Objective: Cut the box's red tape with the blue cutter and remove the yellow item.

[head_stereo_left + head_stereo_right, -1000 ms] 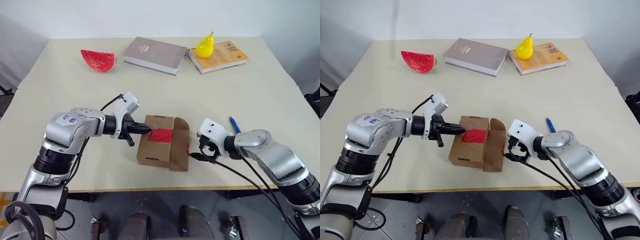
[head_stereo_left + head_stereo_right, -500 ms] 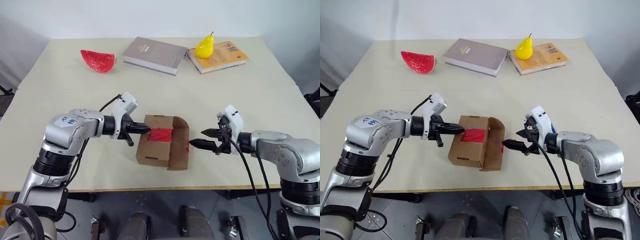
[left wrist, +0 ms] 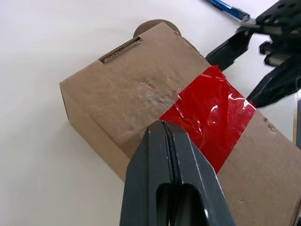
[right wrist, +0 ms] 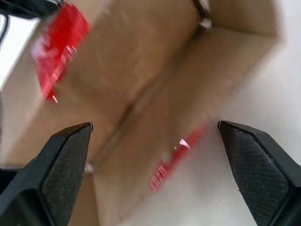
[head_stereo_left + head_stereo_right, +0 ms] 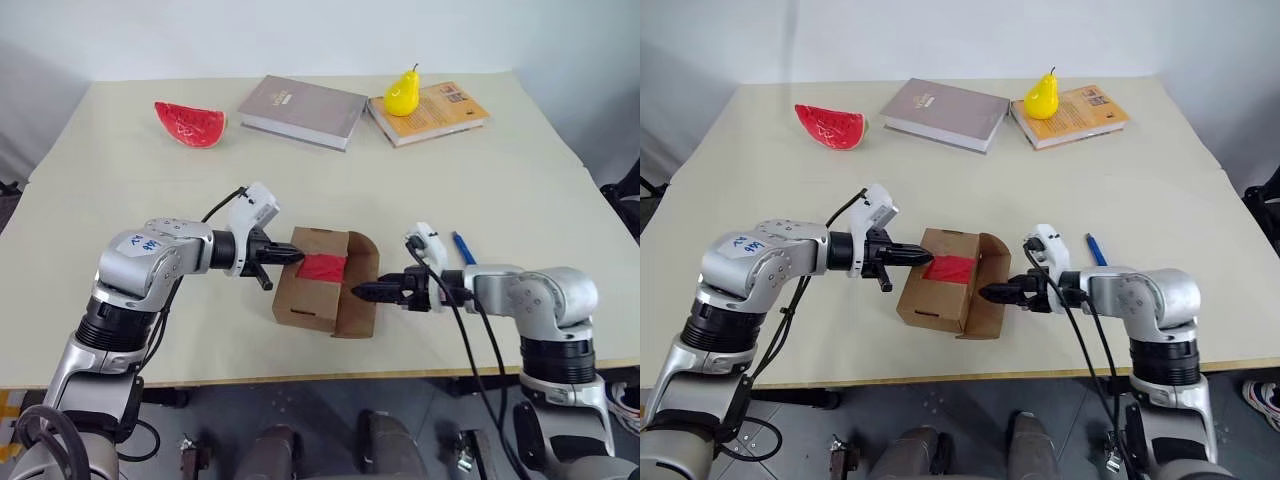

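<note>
The box [image 5: 325, 280] is sitting at the near middle of the table [image 5: 500, 190], its flap hanging loose on the right side and the red tape [image 5: 322, 267] across its top. The cutting looks done: the blue cutter [image 5: 466, 248] is lying on the table at about 3 o'clock from the box, just beyond the right arm. The step in hand appears to be opening up and reaching for the yellow item.

The left gripper [image 5: 292, 256], fingers pressed together, is resting its tip at the tape's 9 o'clock edge, likely steadying the carton. The right gripper [image 5: 365, 292], fingers spread wide and holding nothing, is pointing at the flap from 3 o'clock.

Next it probably needs to grip the flap and pull it open.

The left wrist view is showing the closed fingers [image 3: 174, 179] over the tape; the right wrist view is showing the open carton's inner fold between its fingertips [image 4: 66, 160], blurred, with no yellow item discernible.
</note>
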You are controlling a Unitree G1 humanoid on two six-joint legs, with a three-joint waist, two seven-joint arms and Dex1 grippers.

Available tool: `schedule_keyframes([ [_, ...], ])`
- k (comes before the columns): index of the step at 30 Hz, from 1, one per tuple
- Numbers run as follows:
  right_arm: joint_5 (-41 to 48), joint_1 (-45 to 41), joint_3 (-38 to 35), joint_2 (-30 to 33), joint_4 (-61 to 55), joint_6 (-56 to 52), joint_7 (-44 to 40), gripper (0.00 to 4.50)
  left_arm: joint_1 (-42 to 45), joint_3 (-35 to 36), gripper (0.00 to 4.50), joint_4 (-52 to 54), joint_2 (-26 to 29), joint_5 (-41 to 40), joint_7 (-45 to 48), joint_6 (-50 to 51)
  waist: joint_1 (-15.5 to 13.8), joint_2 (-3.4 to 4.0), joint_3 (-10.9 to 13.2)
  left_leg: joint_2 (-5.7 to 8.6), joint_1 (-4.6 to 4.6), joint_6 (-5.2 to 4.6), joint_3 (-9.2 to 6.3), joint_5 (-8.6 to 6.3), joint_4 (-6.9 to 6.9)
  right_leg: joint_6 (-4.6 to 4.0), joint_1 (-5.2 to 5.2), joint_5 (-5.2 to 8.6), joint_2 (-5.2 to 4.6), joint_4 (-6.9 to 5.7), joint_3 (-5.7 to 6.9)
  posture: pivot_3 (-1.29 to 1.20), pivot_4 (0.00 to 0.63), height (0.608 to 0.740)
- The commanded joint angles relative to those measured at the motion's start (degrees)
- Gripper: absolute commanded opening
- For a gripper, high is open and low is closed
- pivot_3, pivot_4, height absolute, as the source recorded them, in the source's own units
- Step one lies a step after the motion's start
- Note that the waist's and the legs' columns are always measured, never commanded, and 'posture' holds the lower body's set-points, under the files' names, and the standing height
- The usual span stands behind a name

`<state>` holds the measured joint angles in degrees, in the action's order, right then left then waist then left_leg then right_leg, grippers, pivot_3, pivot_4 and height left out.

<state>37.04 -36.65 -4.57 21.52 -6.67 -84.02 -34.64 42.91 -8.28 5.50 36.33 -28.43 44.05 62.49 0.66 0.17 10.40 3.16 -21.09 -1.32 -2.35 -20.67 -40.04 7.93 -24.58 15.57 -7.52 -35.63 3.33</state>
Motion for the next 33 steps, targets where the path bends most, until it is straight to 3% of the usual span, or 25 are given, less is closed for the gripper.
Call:
schedule_keyframes([
  [1,0.1,-1.1,1.5,-2.5,1.0,-1.4,2.1,4.45,-0.2,0.3,0.00,0.0,-0.1,0.5,-0.4,-0.1,0.0,0.01,0.0,0.00,0.00,0.00,-0.01,0.00,0.00,0.00,-0.01,0.00,0.00,-0.01,0.00,0.00,0.150,0.740],
  [2,-0.5,-1.4,1.2,-3.3,1.6,-2.0,3.4,4.45,-0.3,0.5,0.00,0.1,-0.1,0.5,-0.5,0.0,0.0,0.00,0.0,0.01,0.00,0.00,-0.03,0.00,0.00,0.00,-0.01,0.00,-0.01,-0.02,0.00,0.00,0.150,0.740],
  [6,-0.1,-0.6,-0.5,-4.7,-0.5,-3.9,5.4,3.61,-0.6,0.9,0.00,0.5,-0.1,0.6,-0.8,0.2,0.0,0.01,0.0,0.02,0.01,0.00,-0.03,0.00,0.00,0.00,-0.01,0.00,-0.01,-0.04,-0.02,0.00,0.150,0.740],
  [10,-0.2,0.2,-3.4,-6.0,-3.0,-7.0,8.3,2.29,-0.9,1.2,0.00,0.8,0.1,0.6,-1.0,0.4,-0.1,0.01,0.0,0.03,-0.02,0.00,-0.03,0.00,0.02,0.00,-0.04,0.00,-0.02,-0.04,-0.03,0.00,0.150,0.740],
  [11,0.3,0.7,-4.3,-6.1,-4.3,-7.8,9.7,1.77,-1.0,1.2,0.00,0.7,0.1,0.7,-1.0,0.3,-0.1,0.01,0.0,0.03,-0.02,0.00,-0.03,0.00,0.03,0.00,-0.05,0.00,-0.02,-0.04,-0.04,0.00,0.150,0.740],
  [12,1.0,1.2,-4.9,-6.1,-5.6,-8.2,10.7,1.67,-1.0,1.3,0.00,0.6,0.2,0.8,-1.1,0.3,-0.1,0.01,0.0,0.04,-0.03,0.00,-0.04,0.00,0.03,0.00,-0.06,0.00,-0.02,-0.04,-0.05,0.00,0.150,0.740],
  [17,4.7,2.7,-8.0,-8.4,-8.5,-8.5,17.3,0.03,-0.9,1.3,0.00,0.1,0.1,1.1,-1.1,0.0,-0.3,0.01,0.0,0.06,-0.04,0.00,-0.02,0.00,0.03,0.00,-0.07,0.00,-0.03,-0.04,-0.10,0.00,0.150,0.740],
  [25,13.0,-0.5,-12.2,-9.8,-9.9,-8.5,26.6,0.03,-0.2,1.0,0.00,-0.1,-0.4,0.9,-0.5,-0.4,-0.3,0.02,0.0,0.06,-0.04,0.00,0.00,0.00,0.03,0.00,-0.10,0.00,-0.02,-0.06,-0.14,0.00,0.150,0.740],
  [33,39.1,-12.2,-12.3,2.9,-1.0,-8.5,42.6,0.03,-0.4,3.5,0.00,1.4,-3.0,-0.8,0.1,-3.1,-0.4,0.09,0.0,0.09,-0.11,-0.03,-0.04,0.01,0.04,0.00,-0.12,0.00,-0.06,-0.02,-0.13,0.00,0.150,0.740],
])
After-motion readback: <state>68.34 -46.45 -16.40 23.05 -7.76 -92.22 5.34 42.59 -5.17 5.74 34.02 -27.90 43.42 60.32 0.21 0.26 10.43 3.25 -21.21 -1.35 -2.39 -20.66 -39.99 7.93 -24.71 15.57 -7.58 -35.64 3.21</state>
